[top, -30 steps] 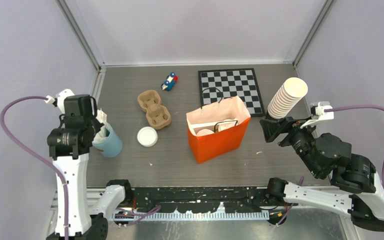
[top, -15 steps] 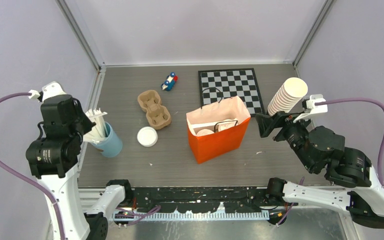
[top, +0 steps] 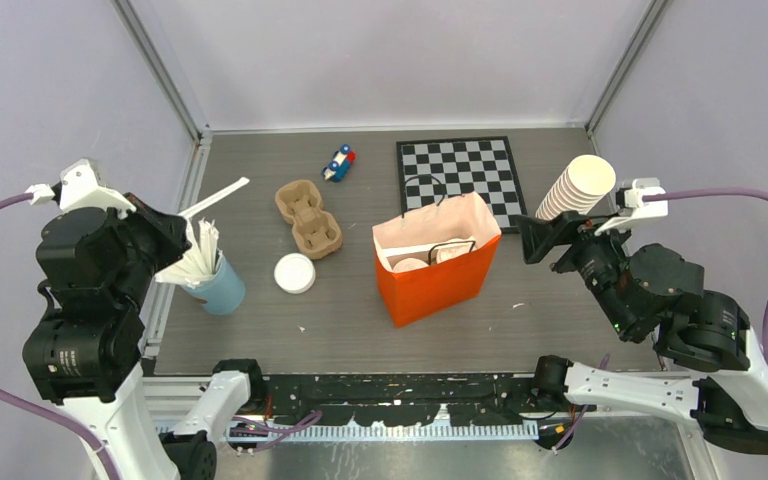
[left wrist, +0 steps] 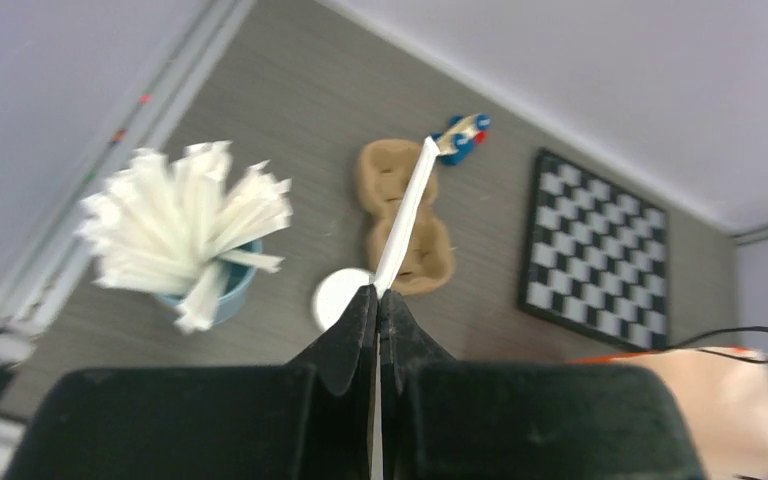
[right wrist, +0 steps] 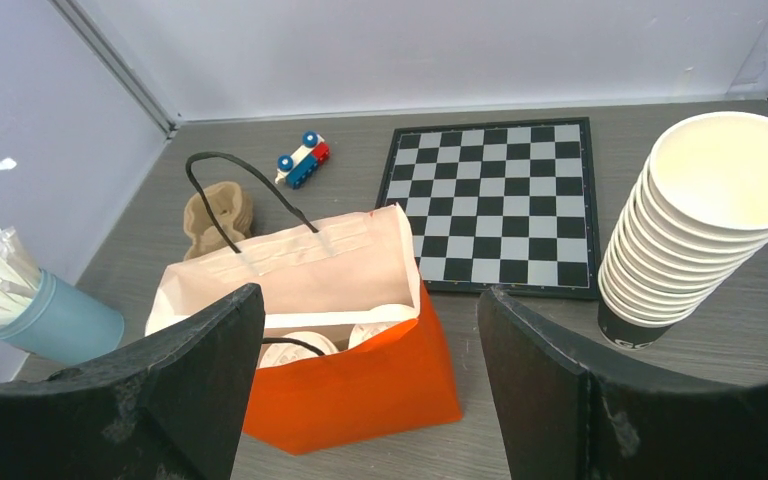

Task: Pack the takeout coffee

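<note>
Grey tabletop (top: 340, 310), lavender walls: straw in hand, coffee looks bagged.
Tooling: left gripper (left wrist: 377, 300) is clamped tight on 1 end of a wrapped straw (left wrist: 405, 215), raised off the table near the blue cup (top: 222, 290) of straws. The right gripper (right wrist: 370, 300) has its jaws wide apart with nothing between them, facing the orange bag (top: 435, 285) and just beside the cup stack (top: 572, 197). The takeout coffee (right wrist: 298, 349) seems to sit low inside the bag; only 2 white tops show, can't tell which is which. Risks, my read: the straw is pinched at 1 end only, so it could pivot or slip in transit. Its long free end could snag the black handle (right wrist: 235, 195) or shove the soft bag wall and tip it. A right-arm swing could clip the stack.
</note>
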Tool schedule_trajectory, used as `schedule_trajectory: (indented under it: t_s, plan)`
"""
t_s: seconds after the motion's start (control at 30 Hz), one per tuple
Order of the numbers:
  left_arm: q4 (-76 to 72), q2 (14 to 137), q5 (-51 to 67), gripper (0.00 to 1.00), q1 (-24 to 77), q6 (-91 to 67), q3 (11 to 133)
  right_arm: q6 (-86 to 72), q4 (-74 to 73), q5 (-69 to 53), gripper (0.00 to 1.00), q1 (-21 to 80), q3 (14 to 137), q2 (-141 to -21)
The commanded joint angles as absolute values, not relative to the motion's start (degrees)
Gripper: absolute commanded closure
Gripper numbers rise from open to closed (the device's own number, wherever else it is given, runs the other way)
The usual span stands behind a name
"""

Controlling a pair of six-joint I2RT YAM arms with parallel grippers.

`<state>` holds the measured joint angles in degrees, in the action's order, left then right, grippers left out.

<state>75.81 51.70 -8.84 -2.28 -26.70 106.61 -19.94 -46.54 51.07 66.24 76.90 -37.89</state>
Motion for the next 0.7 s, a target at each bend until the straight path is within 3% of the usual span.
schedule_trajectory:
  t_s: [0.0, 0.37, 0.67]
  plan:
    - [62.8, 51.0, 5.2, 1.00, -2.5, -34.0, 103.9, -19.4, -43.1, 52.5, 0.18, 66.2, 78.9, -40.3]
    - [26.9, 52.9, 33.6, 1.00, -2.5, -56.1, 94.4, -19.8, -43.0, 51.5, 0.18, 66.2, 79.7, -41.7]
    - [23.5, 55.2, 41.0, 1.00, -1.5, -59.6, 90.8, -21.5, -42.7, 52.2, 0.18, 66.1, 78.5, -40.2]
